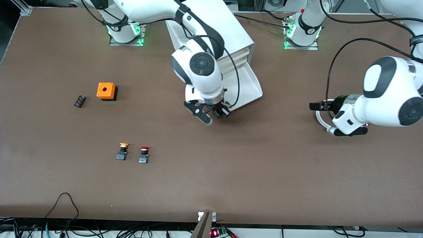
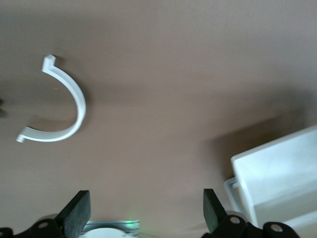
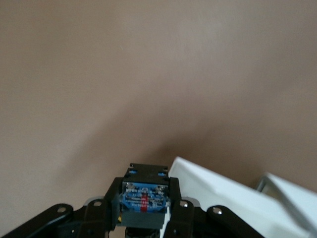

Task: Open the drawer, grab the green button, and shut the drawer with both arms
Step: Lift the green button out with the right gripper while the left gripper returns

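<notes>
The white cabinet [image 1: 218, 29] stands near the arms' bases. Its lowest drawer [image 1: 249, 84] is pulled out as a shallow white tray; it also shows in the left wrist view [image 2: 277, 178] and the right wrist view [image 3: 218, 193]. My right gripper [image 1: 216, 112] hangs over the table just off the open drawer's front corner, shut on the button [image 3: 143, 196]. Only the button's black body and blue-labelled base show; its cap is hidden. My left gripper [image 1: 314, 106] is open and empty, high over the table toward the left arm's end, its fingers [image 2: 74, 213] wide apart.
A white C-shaped piece [image 1: 322, 120] lies on the table beside the left gripper, and shows in the left wrist view [image 2: 69, 104]. An orange box [image 1: 106, 91], a small black part [image 1: 79, 101], an orange-capped button [image 1: 123, 151] and a red-capped button [image 1: 144, 154] lie toward the right arm's end.
</notes>
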Robot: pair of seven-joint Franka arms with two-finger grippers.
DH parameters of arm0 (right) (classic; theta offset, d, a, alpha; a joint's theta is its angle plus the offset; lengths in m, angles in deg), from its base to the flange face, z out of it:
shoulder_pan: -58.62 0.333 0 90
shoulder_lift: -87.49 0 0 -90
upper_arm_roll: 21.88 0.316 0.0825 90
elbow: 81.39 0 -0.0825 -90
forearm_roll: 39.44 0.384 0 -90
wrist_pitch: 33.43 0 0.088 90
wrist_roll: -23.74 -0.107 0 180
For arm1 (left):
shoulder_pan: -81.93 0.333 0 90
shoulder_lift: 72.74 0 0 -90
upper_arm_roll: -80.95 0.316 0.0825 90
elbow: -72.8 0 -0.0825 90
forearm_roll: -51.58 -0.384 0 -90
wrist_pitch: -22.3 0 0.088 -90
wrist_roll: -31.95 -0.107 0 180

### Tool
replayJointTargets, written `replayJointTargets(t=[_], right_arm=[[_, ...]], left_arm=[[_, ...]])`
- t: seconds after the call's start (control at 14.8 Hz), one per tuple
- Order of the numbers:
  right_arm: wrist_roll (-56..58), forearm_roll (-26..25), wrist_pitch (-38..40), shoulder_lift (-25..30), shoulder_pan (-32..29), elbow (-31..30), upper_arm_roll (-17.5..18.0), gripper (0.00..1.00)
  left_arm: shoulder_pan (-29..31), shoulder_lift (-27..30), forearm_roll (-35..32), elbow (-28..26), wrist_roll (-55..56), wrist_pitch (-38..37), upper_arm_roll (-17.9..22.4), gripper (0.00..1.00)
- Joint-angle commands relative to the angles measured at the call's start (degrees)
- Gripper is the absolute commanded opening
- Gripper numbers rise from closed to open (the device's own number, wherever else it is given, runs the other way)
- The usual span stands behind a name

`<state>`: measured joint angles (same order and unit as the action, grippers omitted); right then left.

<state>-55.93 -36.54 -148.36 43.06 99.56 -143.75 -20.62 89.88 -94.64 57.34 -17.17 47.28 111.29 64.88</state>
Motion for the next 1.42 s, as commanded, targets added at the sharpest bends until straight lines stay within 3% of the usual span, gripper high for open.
replayJointTargets(t=[0.0,0.2,0.54,0.61,0.74,1.01,1.35], right_arm=[[11.0,1.7,1.2,1.4,-4.5,0.5,1.2,0.0],[25.5,5.4,3.3,1.6,-9.1,0.4,1.1,0.0],[43.3,5.4,3.5,1.4,-15.4,-1.2,0.9,0.0],[50.4,4.7,3.0,-0.1,-17.3,-1.6,0.8,0.0],[55.3,4.3,2.8,-1.6,-18.3,-2.7,0.7,0.0],[57.9,-2.5,-1.5,-4.3,-19.6,-3.5,0.6,0.0],[66.8,-2.3,-9.5,-8.7,-22.1,-3.6,0.6,0.0]], left_arm=[[0.0,1.2,-0.9,-5.9,9.8,8.4,-4.1,1.0],[-2.8,0.5,-1.6,-12.4,19.0,20.4,-6.4,1.0],[-8.9,-5.4,-2.3,-13.9,27.1,29.4,-6.0,1.0],[-10.3,-7.1,-7.5,-14.4,31.8,33.2,-6.2,1.0],[-12.5,-8.4,-10.7,-14.4,33.8,35.3,-6.2,1.0],[-16.0,-9.7,-10.9,-14.8,39.3,38.3,-6.4,1.0],[-17.2,-8.7,-10.8,-20.1,45.6,43.6,-8.7,1.0]])
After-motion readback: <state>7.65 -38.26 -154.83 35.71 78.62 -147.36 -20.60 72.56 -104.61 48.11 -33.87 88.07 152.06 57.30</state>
